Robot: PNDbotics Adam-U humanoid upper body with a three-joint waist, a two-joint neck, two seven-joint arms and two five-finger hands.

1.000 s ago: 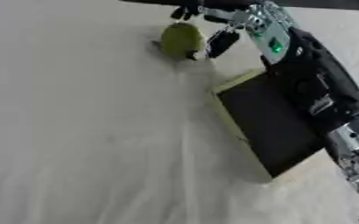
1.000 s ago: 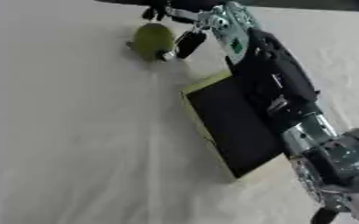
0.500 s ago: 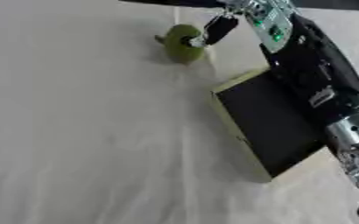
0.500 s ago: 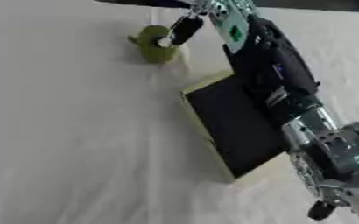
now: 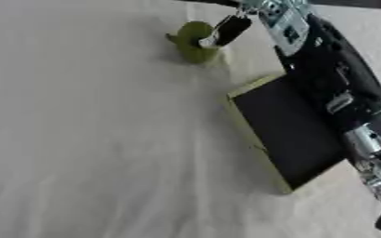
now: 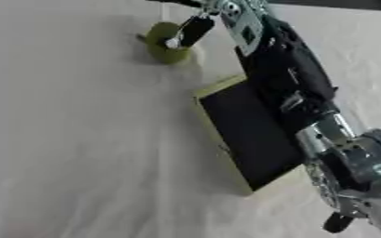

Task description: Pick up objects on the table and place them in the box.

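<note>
The right arm (image 5: 332, 88) comes in from the near right and stretches diagonally to the far middle, black along the forearm with silver joints nearer the elbow. At its far end the right robot hand (image 5: 230, 29) points left with dark fingers (image 6: 195, 29) extended. The left arm and hand are out of sight.

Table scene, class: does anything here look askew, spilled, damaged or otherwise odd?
Only the box sits skewed across the white cloth. The right hand is on the green object. Nothing spilled or damaged.
</note>
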